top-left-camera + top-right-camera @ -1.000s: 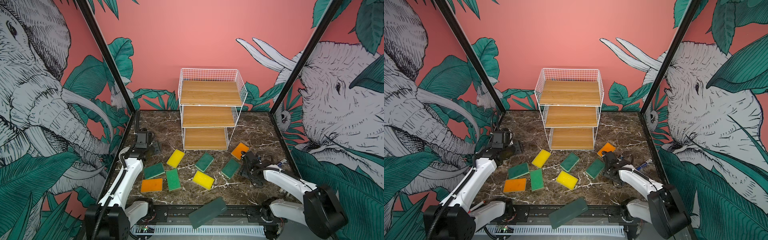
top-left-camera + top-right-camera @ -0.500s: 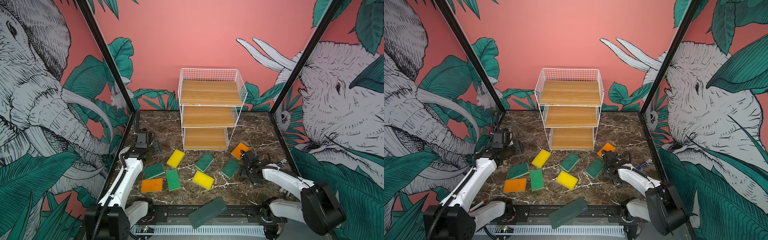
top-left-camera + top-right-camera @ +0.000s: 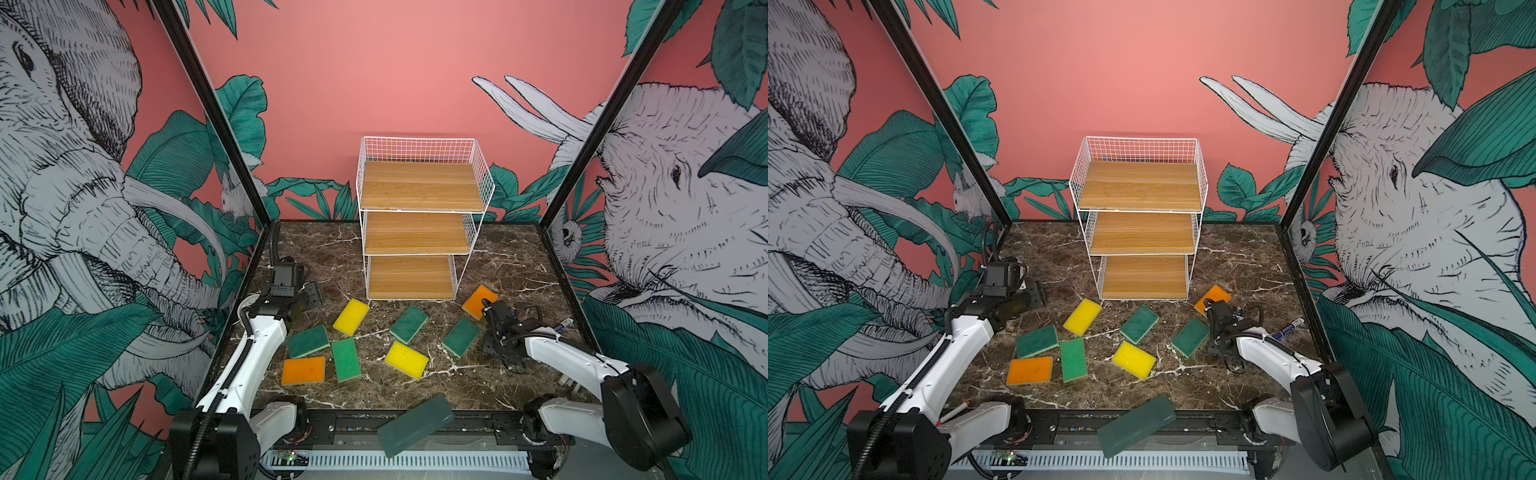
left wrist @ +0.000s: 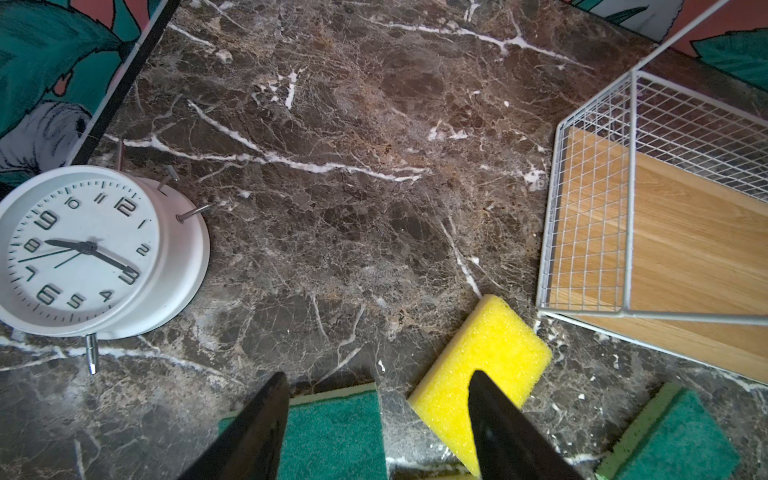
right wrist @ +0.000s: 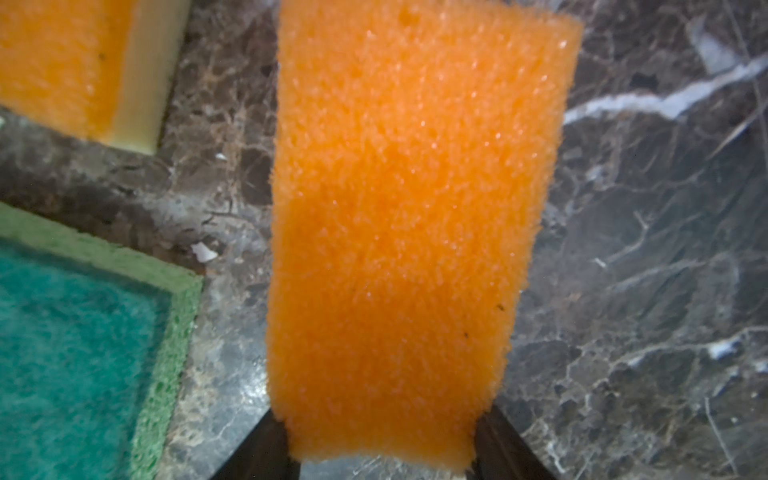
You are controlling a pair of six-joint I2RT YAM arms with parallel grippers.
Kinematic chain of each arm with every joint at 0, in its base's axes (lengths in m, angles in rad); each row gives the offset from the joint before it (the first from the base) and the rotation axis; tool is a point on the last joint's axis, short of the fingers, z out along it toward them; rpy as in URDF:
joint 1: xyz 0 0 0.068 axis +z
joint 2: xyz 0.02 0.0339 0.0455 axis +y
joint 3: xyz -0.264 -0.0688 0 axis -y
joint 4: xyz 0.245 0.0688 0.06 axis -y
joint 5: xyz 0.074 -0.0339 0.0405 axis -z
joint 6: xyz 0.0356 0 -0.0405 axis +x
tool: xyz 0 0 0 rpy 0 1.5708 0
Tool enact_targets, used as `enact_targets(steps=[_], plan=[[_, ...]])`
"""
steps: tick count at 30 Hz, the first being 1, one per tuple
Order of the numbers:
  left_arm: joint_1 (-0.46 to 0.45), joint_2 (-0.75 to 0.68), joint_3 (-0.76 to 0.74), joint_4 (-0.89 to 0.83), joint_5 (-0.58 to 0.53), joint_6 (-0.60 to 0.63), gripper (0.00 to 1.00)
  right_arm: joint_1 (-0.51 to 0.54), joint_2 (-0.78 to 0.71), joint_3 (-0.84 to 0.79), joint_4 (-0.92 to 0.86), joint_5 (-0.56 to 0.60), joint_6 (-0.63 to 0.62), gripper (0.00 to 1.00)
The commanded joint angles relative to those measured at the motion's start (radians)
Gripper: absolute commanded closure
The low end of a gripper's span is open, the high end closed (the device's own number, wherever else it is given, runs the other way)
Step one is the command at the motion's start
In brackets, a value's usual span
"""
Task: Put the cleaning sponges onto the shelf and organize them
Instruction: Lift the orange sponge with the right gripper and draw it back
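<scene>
My right gripper (image 5: 380, 415) is shut on an orange sponge (image 5: 407, 216); both fingers press its sides. In both top views this gripper (image 3: 492, 311) covers that sponge, right in front of the shelf (image 3: 415, 235), a white wire rack with bare wooden boards. A second orange sponge (image 3: 478, 301) lies just beyond it. Loose on the marble lie yellow sponges (image 3: 351, 316) (image 3: 406, 360), green ones (image 3: 408, 324) (image 3: 460, 336) (image 3: 308, 340) (image 3: 346, 359) and an orange one (image 3: 303, 370). My left gripper (image 4: 377, 374) hangs open and empty above a green sponge (image 4: 332, 432) and a yellow sponge (image 4: 478, 365).
A white alarm clock (image 4: 95, 249) lies by the left wall, near my left gripper (image 3: 309, 297). A dark green translucent slab (image 3: 415, 424) rests on the front rail. A marker pen (image 3: 1289, 328) lies at the table's right edge.
My right gripper's jaws have closed in on the orange sponge and the arm has shifted slightly. The left arm has not moved.
</scene>
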Motion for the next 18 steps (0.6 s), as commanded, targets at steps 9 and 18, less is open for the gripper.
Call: enact_targets(steps=[9,18], plan=[[0.003,-0.039,0.042,-0.083,0.005,0.018,0.30,0.020,-0.051,0.003,-0.080,-0.013,-0.019,0.50],[0.004,-0.070,0.066,-0.121,0.027,0.033,0.30,0.116,-0.107,0.041,-0.184,0.047,0.020,0.52]])
